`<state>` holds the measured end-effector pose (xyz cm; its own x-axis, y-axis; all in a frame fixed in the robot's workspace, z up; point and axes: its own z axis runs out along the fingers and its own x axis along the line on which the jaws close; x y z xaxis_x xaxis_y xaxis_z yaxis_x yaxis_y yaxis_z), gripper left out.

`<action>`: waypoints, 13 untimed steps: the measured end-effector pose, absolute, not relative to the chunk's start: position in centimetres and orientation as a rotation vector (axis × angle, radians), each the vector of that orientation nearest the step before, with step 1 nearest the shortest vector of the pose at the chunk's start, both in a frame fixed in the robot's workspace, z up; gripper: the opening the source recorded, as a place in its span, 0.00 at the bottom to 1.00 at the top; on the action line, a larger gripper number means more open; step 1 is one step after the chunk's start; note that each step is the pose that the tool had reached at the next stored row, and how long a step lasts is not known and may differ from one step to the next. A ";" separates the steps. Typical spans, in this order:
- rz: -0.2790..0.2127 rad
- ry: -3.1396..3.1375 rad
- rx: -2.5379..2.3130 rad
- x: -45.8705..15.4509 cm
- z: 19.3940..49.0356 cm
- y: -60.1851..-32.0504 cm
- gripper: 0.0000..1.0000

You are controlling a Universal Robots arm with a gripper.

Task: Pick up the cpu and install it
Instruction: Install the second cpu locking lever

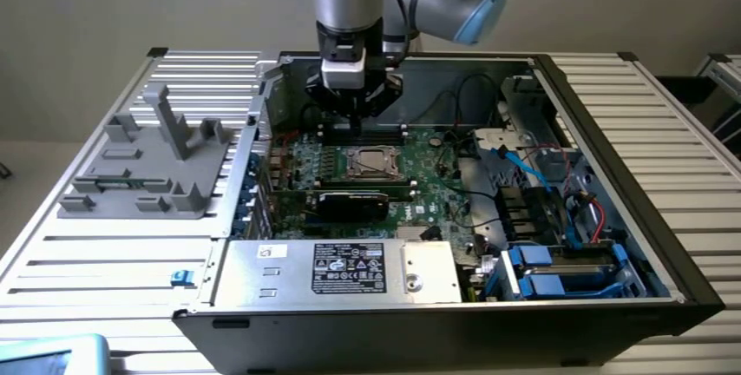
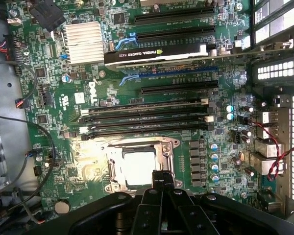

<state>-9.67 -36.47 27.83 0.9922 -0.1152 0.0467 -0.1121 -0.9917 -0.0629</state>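
slatted metal table [image 1: 683,219], open computer case [image 1: 579,323], grey plastic fixture [image 1: 151,167]

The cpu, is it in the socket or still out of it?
In. The cpu lies flat inside the socket frame on the motherboard, with the shut gripper just above it.

One cpu [image 2: 138,166] in one socket frame [image 2: 143,145], one graphics card [image 2: 157,53], one heatsink [image 2: 83,43], one gripper [image 2: 162,182]

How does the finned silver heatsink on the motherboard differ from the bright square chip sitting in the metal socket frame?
The finned silver heatsink is ridged; the bright square chip is smooth and flat. The heatsink stands bare on the green board, while the chip sits inside a metal socket frame. Both are pale, squarish metal.
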 end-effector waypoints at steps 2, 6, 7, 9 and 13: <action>-0.077 0.176 -3.074 -9.7 27.8 -36.6 0.11; -0.075 0.175 -3.064 -9.7 27.8 -37.0 0.11; -0.075 0.175 -3.061 -9.7 27.8 -37.1 0.11; -0.074 0.175 -3.058 -9.7 27.8 -37.3 0.11; -0.053 0.176 -3.029 -9.7 27.7 -37.9 0.11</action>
<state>-9.68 -37.93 27.70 0.9927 -0.1171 0.0283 -0.1134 -0.9876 -0.1090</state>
